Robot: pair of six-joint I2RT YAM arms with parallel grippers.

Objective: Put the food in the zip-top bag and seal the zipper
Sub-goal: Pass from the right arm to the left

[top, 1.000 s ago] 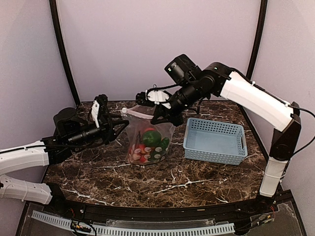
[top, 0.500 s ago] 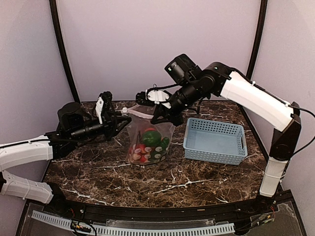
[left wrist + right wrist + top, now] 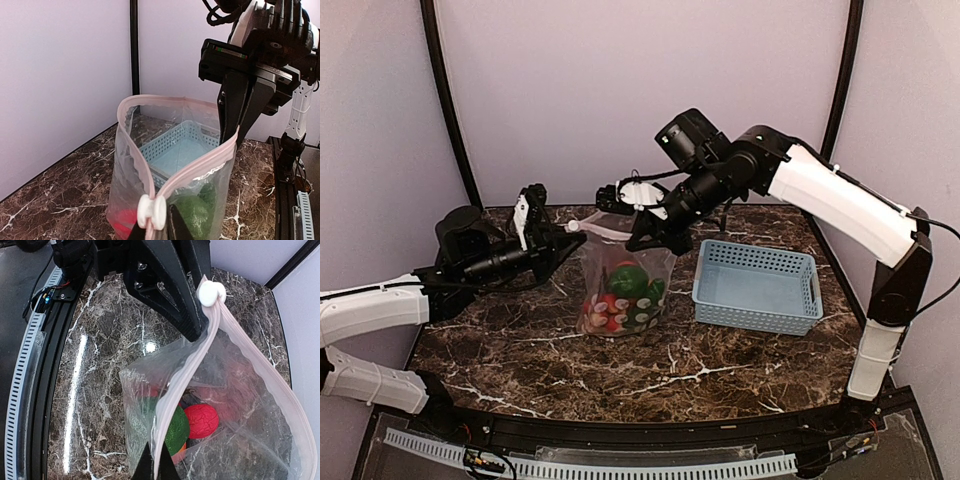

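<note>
The zip-top bag point(image 3: 620, 290) stands upright on the marble table with its mouth spread open. The food point(image 3: 623, 292) lies inside: a red strawberry point(image 3: 201, 421), green pieces point(image 3: 192, 212) and more red ones point(image 3: 125, 222). The pinkish zipper point(image 3: 195, 167) parts into two strips behind the white slider point(image 3: 151, 211). My left gripper point(image 3: 156, 231) is closing on the zipper just below the slider, at the bag's left end. At the opposite end, my right gripper point(image 3: 154, 467) is shut on the mouth edge and holds it up point(image 3: 642, 238).
A light-blue slotted basket point(image 3: 757, 285) sits to the right of the bag, close to it, and shows through the bag point(image 3: 187, 150). Purple walls with black corner posts point(image 3: 445, 100) close in the back and sides. The table's front rail point(image 3: 620, 465) runs along the near edge.
My left gripper has moved right to the bag's left end and narrowed its jaws around the zipper below the slider. The right arm and bag have hardly moved.
</note>
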